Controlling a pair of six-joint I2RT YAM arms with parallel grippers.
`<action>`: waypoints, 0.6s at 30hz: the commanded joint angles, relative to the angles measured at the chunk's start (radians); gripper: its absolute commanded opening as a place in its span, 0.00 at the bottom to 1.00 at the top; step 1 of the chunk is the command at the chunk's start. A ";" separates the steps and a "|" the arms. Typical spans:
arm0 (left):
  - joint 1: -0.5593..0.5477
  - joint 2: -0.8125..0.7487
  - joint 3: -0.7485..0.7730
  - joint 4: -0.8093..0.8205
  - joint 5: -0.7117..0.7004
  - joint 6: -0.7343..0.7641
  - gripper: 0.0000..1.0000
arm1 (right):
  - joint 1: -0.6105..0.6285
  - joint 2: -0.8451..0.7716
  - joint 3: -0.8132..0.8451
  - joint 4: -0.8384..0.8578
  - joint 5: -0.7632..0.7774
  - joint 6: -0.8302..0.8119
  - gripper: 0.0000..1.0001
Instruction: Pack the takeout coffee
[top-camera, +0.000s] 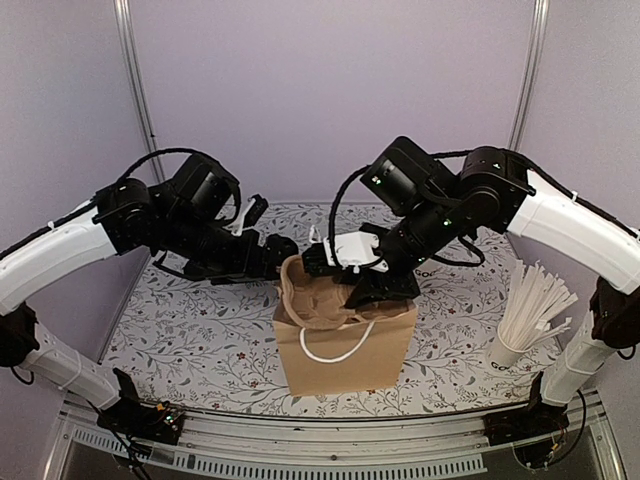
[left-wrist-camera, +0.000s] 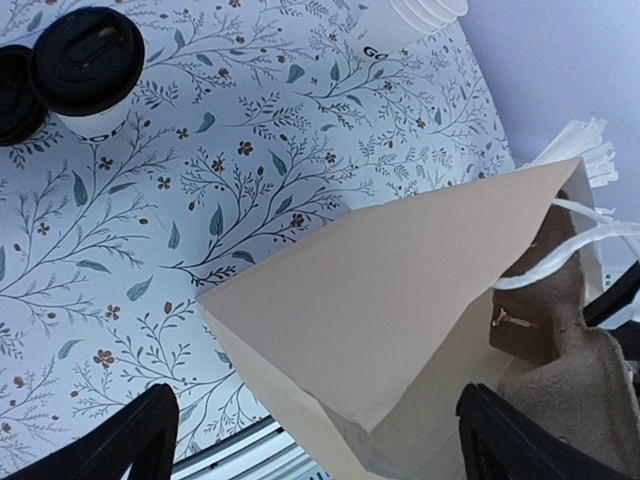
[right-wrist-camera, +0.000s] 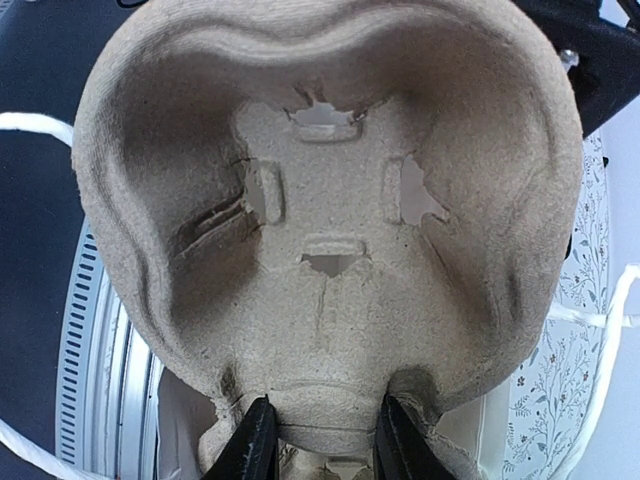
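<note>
Right gripper (right-wrist-camera: 325, 440) pinches the pulp carrier (right-wrist-camera: 330, 200) at the paper bag (top-camera: 345, 350) mouth; left gripper (left-wrist-camera: 320, 440) gapes wide beside it. Takeout coffee (left-wrist-camera: 88, 65) stands well apart on open table (left-wrist-camera: 250, 150); cup stack (left-wrist-camera: 400, 35) reads "GO".

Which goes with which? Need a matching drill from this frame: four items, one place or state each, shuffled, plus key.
Items
1. pulp cup carrier
2. takeout coffee
3. left gripper
4. cup of white sticks

Place or state
A. open, next to the paper bag
B. black on top, standing on the floral table cover
C. pinched at its middle by the right gripper, at the bag's mouth
D. near the right arm's base

Pairs: 1-C, 2-B, 3-A, 4-D
</note>
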 joint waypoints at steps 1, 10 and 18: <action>-0.016 0.045 -0.003 0.032 0.017 -0.014 1.00 | 0.002 0.019 0.023 -0.016 0.027 0.015 0.25; -0.020 0.027 0.018 -0.078 -0.052 0.013 1.00 | 0.000 0.026 -0.001 -0.051 0.042 0.026 0.26; -0.021 0.006 0.000 -0.103 -0.067 0.003 1.00 | -0.028 0.059 0.030 -0.089 0.027 0.037 0.26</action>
